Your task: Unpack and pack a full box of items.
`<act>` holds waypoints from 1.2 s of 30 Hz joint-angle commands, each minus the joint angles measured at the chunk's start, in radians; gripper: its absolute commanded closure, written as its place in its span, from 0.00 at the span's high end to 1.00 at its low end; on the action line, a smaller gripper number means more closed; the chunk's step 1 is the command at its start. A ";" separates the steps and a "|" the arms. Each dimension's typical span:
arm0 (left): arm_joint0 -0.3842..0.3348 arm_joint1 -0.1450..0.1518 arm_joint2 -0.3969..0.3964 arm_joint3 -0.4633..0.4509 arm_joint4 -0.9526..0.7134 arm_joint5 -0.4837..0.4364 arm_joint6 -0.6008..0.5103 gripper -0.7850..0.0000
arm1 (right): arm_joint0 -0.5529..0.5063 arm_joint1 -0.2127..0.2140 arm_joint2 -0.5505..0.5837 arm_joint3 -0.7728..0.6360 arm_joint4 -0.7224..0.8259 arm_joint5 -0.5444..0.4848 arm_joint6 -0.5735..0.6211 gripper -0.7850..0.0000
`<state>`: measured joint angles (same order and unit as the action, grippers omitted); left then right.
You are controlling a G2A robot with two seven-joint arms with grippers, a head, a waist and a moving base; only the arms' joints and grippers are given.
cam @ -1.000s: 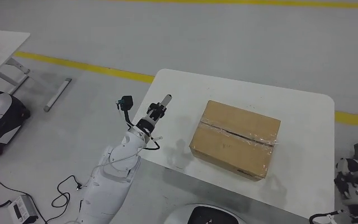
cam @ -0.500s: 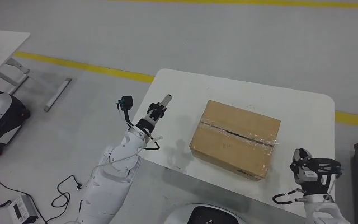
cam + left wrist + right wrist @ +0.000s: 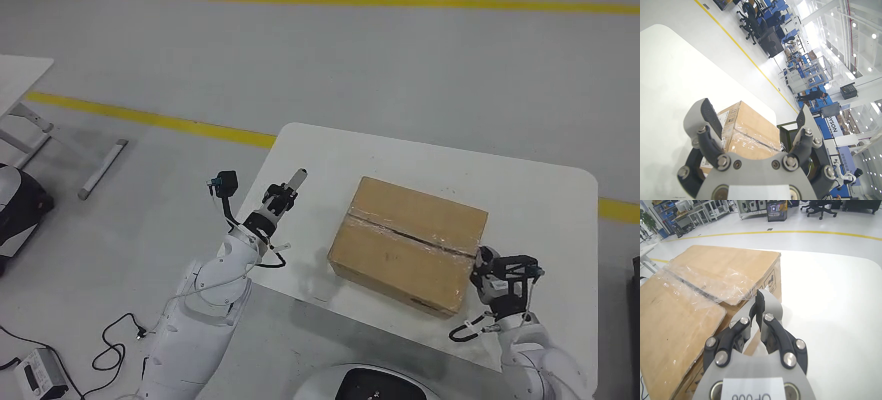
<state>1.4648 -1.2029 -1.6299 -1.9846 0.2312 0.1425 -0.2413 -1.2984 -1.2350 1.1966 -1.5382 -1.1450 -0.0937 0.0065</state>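
Top view: the cardboard box point(image 3: 410, 245) sits on the bench point(image 3: 540, 190).
Left wrist view: the left pincer point(image 3: 754, 106) gapes wide, apart from the box.
Right wrist view: the right pincer point(image 3: 757, 302) is closed and empty, just beside the box's end. The box looks stiff and likely heavy, its tape point(image 3: 715, 283) slick, so bare flap edges suit gripping.

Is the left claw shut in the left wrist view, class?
No: the left claw stands open, its fingers spread wide with the brown cardboard box seen between them.
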 commanded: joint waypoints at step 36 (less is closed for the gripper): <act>-0.053 0.004 0.235 -0.001 0.418 -0.227 -0.067 1.00 | -0.461 0.024 0.408 -0.483 -0.011 0.196 -0.056 0.00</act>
<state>1.4116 -1.1985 -1.3951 -1.9859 0.6677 -0.0859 -0.3109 -1.7532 -1.2103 1.6002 -2.0175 -1.1611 0.1036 -0.0481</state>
